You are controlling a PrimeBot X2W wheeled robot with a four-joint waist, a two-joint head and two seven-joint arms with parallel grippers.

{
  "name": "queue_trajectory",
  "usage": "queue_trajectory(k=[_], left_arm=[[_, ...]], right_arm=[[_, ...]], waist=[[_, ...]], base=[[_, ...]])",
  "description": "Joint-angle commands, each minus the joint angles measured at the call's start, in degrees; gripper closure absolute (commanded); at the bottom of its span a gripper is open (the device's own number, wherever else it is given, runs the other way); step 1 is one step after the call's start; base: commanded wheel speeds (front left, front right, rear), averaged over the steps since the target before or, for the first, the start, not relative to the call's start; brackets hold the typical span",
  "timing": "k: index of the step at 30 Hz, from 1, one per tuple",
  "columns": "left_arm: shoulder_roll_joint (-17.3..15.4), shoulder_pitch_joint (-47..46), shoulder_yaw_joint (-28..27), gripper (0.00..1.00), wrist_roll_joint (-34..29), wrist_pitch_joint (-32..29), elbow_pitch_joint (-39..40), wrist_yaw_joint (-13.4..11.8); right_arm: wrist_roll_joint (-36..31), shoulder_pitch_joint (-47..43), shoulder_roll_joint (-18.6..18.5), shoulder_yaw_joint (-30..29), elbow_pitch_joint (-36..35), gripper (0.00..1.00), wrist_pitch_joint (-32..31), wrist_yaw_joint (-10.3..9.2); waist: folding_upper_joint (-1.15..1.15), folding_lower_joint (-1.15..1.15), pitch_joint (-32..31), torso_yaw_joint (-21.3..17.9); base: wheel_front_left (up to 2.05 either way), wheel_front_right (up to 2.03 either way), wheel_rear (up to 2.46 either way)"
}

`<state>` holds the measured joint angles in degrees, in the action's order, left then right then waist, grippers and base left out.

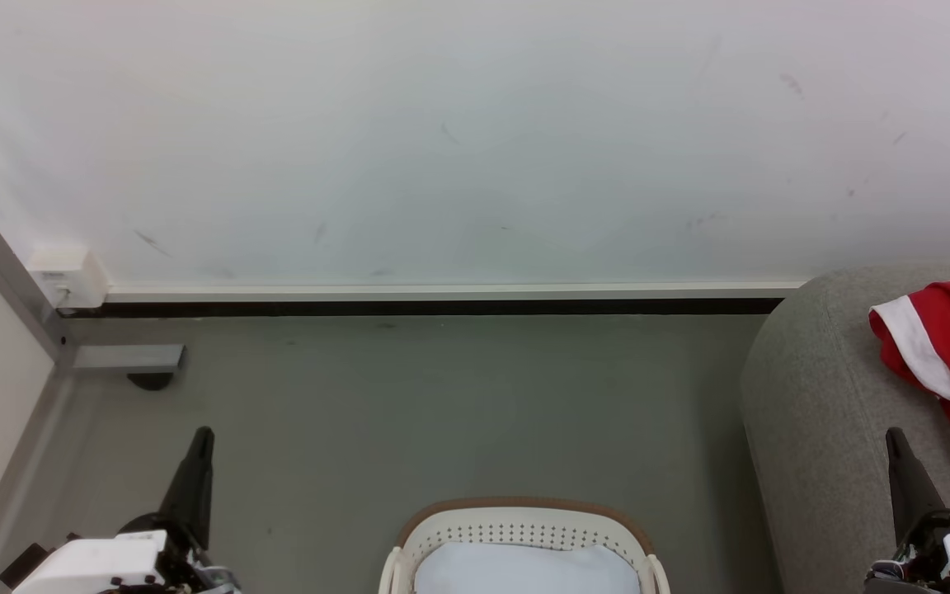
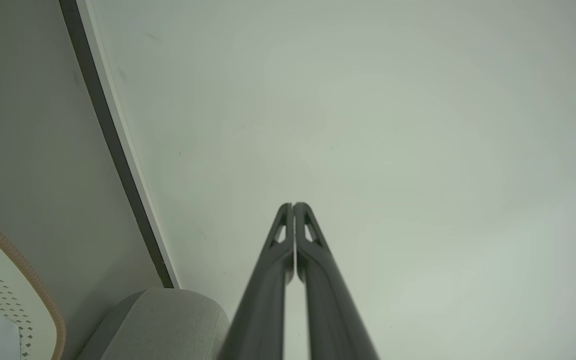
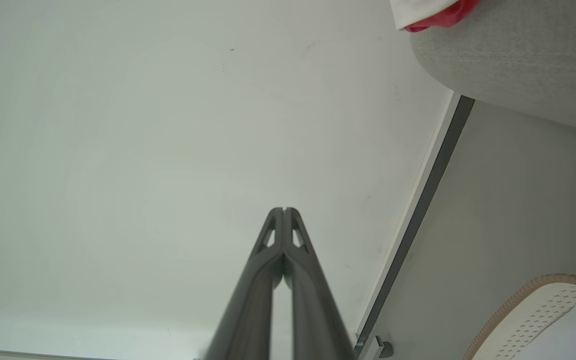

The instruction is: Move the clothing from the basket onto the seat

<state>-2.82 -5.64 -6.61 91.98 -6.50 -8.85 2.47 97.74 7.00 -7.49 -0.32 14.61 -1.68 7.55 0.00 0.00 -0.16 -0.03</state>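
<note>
Cut off: the red soft-fabric sports garment with a white trim band [image 1: 949, 330] runs off the right edge of the head view, so only its left part shows. In the right wrist view just a red-and-white corner peeks in at the top.
Basket: the cream-white perforated plastic laundry basket with a brown rim [image 1: 524, 505] is chopped by the bottom edge, so only the far wall and rim are in frame. A plain white cloth [image 1: 524, 569] lies inside.
Where the clothing is: on the big grey fabric sofa with the rounded edge [image 1: 813, 396], right of the basket and well apart from it.
Writing: can't read any lettering on the bit of garment showing.
Which way it points: crumpled heap, no clear long axis. The white band slants from upper left down to lower right.
Left gripper [image 1: 204, 437]: dark fingers pressed together, empty, over the grey floor [image 1: 442, 412] left of the basket.
Right gripper [image 1: 895, 437]: fingers together too, empty. The tip shows against the sofa, below the garment and apart from it.
</note>
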Motion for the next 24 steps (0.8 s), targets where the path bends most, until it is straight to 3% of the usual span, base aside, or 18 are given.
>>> queue_trajectory(k=[1, 24], left_arm=[[-0.11, -0.48, -0.16, 1.0, 0.72, -0.17, 0.15, 0.05], [-0.11, -0.47, -0.16, 1.0, 0.72, -0.17, 0.17, 0.04]], right_arm=[[0.5, 0.34, -0.57, 0.08, -0.28, 1.0, 0.1, -0.12], [2.1, 0.2, -1.92, 1.94, -0.62, 1.0, 1.7, -0.12]], waist=[[0.0, 0.0, 0.0, 0.0], [0.0, 0.0, 0.01, 0.0]], base=[[0.0, 0.0, 0.0], [0.0, 0.0, 0.0]])
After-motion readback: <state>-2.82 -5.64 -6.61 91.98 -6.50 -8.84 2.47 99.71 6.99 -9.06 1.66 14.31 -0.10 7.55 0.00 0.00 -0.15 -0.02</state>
